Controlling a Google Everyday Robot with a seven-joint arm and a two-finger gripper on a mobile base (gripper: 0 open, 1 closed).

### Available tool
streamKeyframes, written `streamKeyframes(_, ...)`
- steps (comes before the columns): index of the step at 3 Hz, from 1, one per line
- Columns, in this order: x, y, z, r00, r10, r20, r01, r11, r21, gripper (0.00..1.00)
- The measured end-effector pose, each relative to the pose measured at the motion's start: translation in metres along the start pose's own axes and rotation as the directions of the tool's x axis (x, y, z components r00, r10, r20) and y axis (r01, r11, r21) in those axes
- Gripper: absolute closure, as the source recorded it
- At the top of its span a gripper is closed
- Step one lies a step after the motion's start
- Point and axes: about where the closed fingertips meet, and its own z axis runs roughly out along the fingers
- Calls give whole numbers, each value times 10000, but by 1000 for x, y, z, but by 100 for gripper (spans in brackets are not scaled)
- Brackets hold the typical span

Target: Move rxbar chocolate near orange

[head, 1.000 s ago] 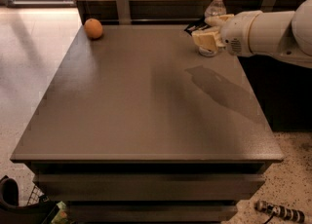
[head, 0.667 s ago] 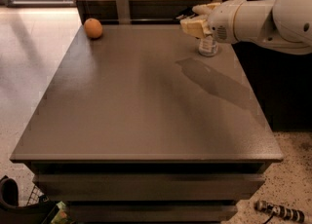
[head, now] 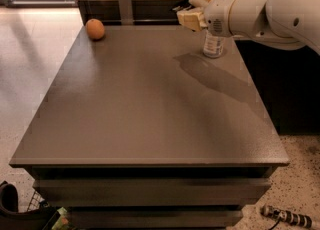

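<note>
- now the gripper (head: 189,16) hangs above the desk (head: 150,119), just up and to the camera's left of the bottle (head: 213,45). a second ago it was lower and right in front of that bottle.
- so the change is a lift and a short sideways shift. the arm has cleared the bottle, which stands upright and looks undisturbed.
- the fingers (head: 191,21) are clenched on the rxbar (head: 182,5). only a thin dark edge of it shows, poking out past the tips on the side away from the bottle.
- that dark edge has travelled with the gripper over the last second, so i judge the bar is off the desk and being carried.
- the orange (head: 95,29) has not moved. it sits on the desk well apart from the bottle, far to the camera's left and about as deep on the desk as the bottle.
- for the task, the pick looks done and the carry has only begun. nearly the whole span from bottle to orange is still to cross.
- the next move calls for a steady sweep away from the bottle, then a low release just beside the orange without nudging it, since the fruit could roll.
</note>
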Motion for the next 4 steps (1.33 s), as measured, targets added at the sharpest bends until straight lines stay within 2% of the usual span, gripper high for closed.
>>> streamKeyframes(1, -3, -2, 10, 9999, -82, -60, 81, 9997, -226, 100)
streamKeyframes(2, 7, -7, 47, 9993, -216, -304, 186, 9953, -948, 100)
streamKeyframes(3, 10, -10, 102, 9987, -302, -408, 220, 9818, -1887, 100)
streamKeyframes(4, 0, -12, 155, 9986, -402, -334, 317, 9737, -2258, 100)
